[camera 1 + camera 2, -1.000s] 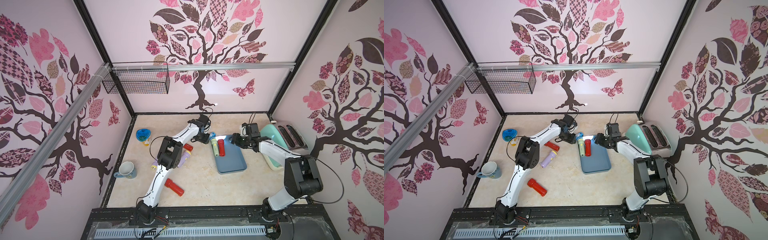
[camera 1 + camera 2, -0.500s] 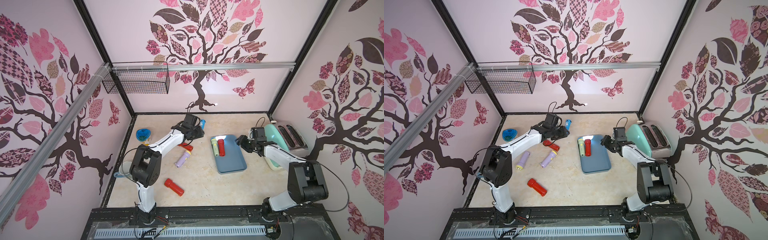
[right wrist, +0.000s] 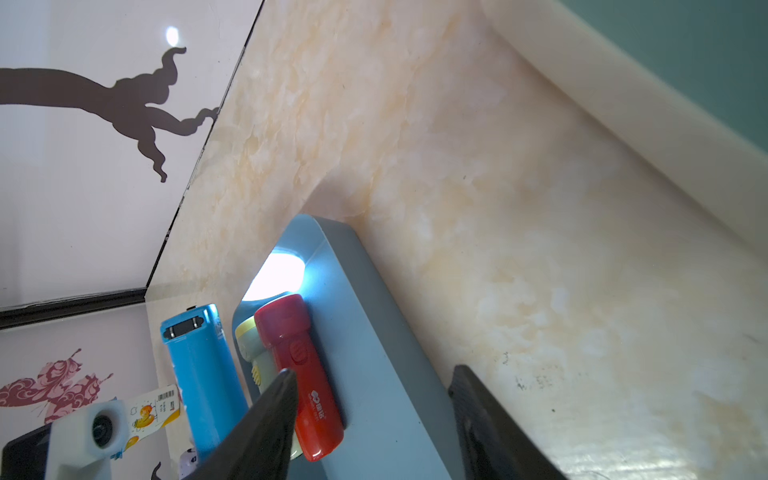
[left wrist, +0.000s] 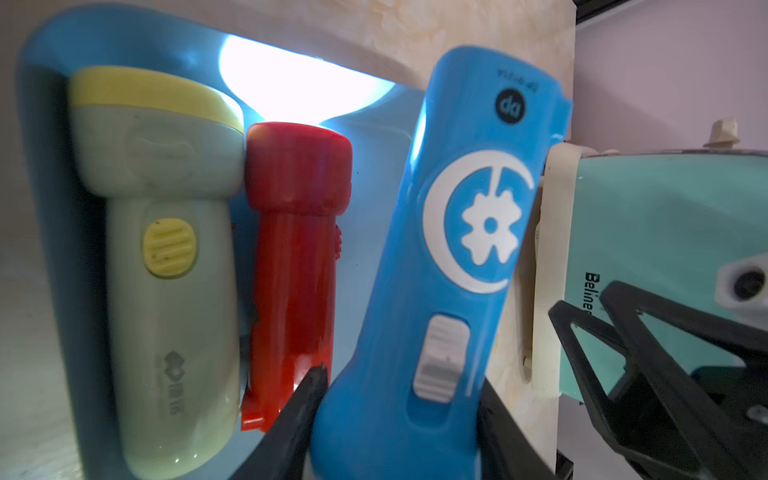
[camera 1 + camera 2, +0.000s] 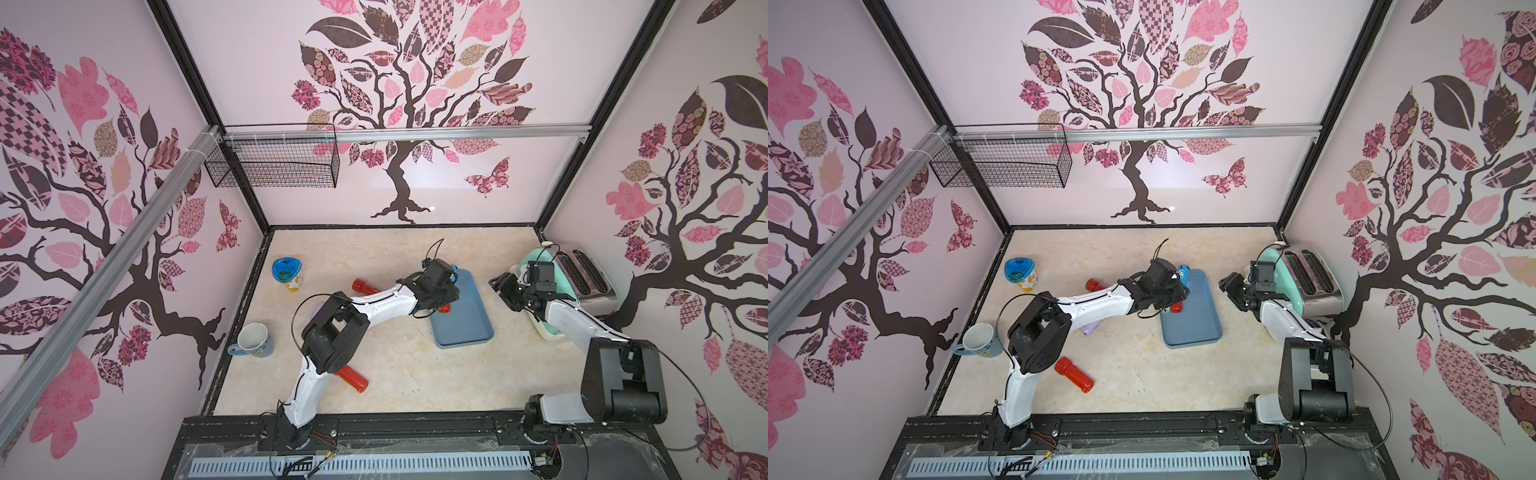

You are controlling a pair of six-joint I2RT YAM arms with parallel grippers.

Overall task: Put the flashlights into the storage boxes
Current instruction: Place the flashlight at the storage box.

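Observation:
My left gripper [image 4: 401, 376] is shut on the blue-and-white flashlight [image 4: 469, 232], which tilts over the far left corner of the slate-blue storage box [image 5: 463, 328]. Inside the box, a pale green flashlight [image 4: 166, 249] with a yellow head lies side by side with a red flashlight [image 4: 295, 249], whose beam lights the box wall. In both top views a red flashlight [image 5: 365, 286] lies behind the left arm and another red one [image 5: 1073, 371] near the front. A lilac flashlight [image 5: 1090, 329] peeks out under the arm. My right gripper [image 5: 500, 286] stands open and empty, right of the box.
The mint-green toaster [image 5: 582, 278] stands just behind my right gripper. A blue-lidded yellow jar [image 5: 286, 274] and a mug [image 5: 253, 340] sit along the left side. A black wire basket [image 5: 274, 166] hangs on the back wall.
My left gripper has carried the blue-and-white flashlight from the back of the table rightward to the box. The right gripper has drawn back from the box toward the toaster and opened slightly.

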